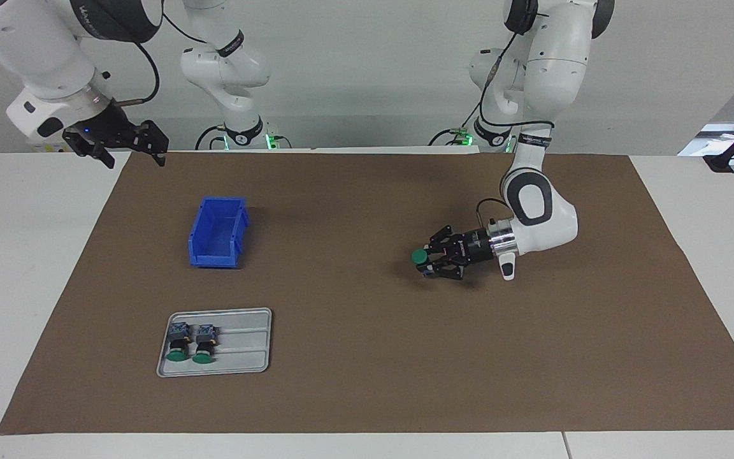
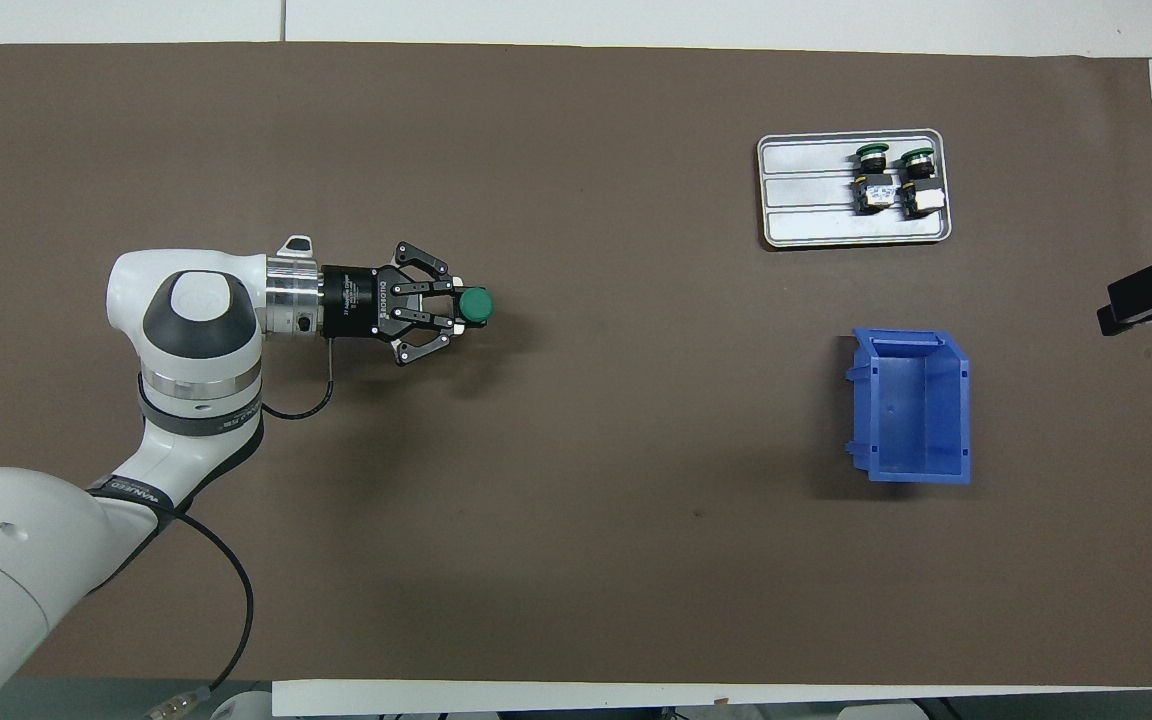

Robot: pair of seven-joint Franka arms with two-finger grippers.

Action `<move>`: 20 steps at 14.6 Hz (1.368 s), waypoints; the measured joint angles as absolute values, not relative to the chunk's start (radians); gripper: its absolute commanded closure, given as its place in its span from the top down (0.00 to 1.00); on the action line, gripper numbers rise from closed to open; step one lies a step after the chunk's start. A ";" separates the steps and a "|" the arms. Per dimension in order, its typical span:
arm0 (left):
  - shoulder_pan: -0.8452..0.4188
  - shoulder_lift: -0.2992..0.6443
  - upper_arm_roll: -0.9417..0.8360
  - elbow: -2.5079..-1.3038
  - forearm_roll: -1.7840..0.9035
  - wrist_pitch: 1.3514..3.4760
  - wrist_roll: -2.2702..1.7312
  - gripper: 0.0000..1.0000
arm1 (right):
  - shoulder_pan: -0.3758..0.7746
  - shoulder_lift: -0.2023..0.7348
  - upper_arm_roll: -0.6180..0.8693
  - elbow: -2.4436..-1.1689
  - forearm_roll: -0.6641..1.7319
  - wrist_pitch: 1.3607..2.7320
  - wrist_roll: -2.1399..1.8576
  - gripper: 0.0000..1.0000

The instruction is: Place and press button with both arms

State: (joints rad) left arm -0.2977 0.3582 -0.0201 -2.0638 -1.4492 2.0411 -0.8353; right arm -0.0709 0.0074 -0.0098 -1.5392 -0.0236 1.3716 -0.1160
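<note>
Button [image 1: 419, 256] clamped in left hand [image 1: 429, 260] above brown mat [image 1: 367, 357], right hand [image 1: 130, 148] spread apart, waiting

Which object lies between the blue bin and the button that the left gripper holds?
None. Between the blue bin and the button in the left gripper only bare brown mat shows, most clearly in the overhead view.
</note>
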 measured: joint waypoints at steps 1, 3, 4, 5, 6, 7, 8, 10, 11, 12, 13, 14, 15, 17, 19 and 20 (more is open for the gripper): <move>-0.299 0.359 -0.022 -2.068 -1.458 2.041 -0.828 0.00 | -0.071 0.007 -0.010 -1.539 -0.024 1.372 -0.116 1.00; -0.301 0.359 -0.023 -2.074 -1.471 2.042 -0.819 0.00 | -0.071 0.007 -0.010 -1.539 -0.024 1.372 -0.116 1.00; -0.302 0.360 -0.023 -2.076 -1.479 2.042 -0.817 0.00 | -0.071 0.007 -0.010 -1.539 -0.024 1.372 -0.116 1.00; -0.304 0.361 -0.023 -2.078 -1.493 2.043 -0.810 0.00 | -0.071 0.007 -0.010 -1.539 -0.024 1.372 -0.116 1.00; -0.306 0.363 -0.023 -2.080 -1.509 2.043 -0.797 0.00 | -0.071 0.007 -0.010 -1.539 -0.024 1.372 -0.116 1.00; -0.309 0.366 -0.023 -2.083 -1.523 2.044 -0.780 0.00 | -0.071 0.007 -0.010 -1.539 -0.024 1.372 -0.116 1.00; -0.310 0.370 -0.023 -2.087 -1.536 2.044 -0.764 0.00 | -0.071 0.007 -0.010 -1.539 -0.024 1.372 -0.116 1.00; -0.310 0.379 -0.024 -2.093 -1.555 2.044 -0.742 0.00 | -0.071 0.007 -0.010 -1.539 -0.024 1.372 -0.116 1.00; -0.310 0.382 -0.024 -2.093 -1.561 2.044 -0.739 0.00 | -0.071 0.007 -0.010 -1.539 -0.024 1.372 -0.116 1.00; -0.310 0.383 -0.024 -2.094 -1.565 2.044 -0.738 0.00 | -0.071 0.007 -0.010 -1.539 -0.024 1.372 -0.116 1.00; -0.310 0.383 -0.024 -2.094 -1.567 2.044 -0.738 0.00 | -0.071 0.007 -0.010 -1.539 -0.024 1.372 -0.116 1.00; -0.310 0.383 -0.024 -2.095 -1.568 2.044 -0.738 0.00 | -0.071 0.007 -0.010 -1.539 -0.024 1.372 -0.116 1.00; -0.310 0.383 -0.024 -2.097 -1.569 2.044 -0.738 0.00 | -0.071 0.007 -0.010 -1.539 -0.024 1.372 -0.116 1.00; -0.310 0.383 -0.024 -2.102 -1.575 2.044 -0.738 0.00 | -0.071 0.007 -0.010 -1.539 -0.024 1.372 -0.116 1.00; -0.310 0.383 -0.024 -2.109 -1.598 2.044 -0.727 0.00 | -0.071 0.007 -0.010 -1.539 -0.024 1.372 -0.116 1.00; -0.310 0.383 -0.025 -2.114 -1.611 2.044 -0.713 0.00 | -0.071 0.007 -0.010 -1.539 -0.024 1.372 -0.116 1.00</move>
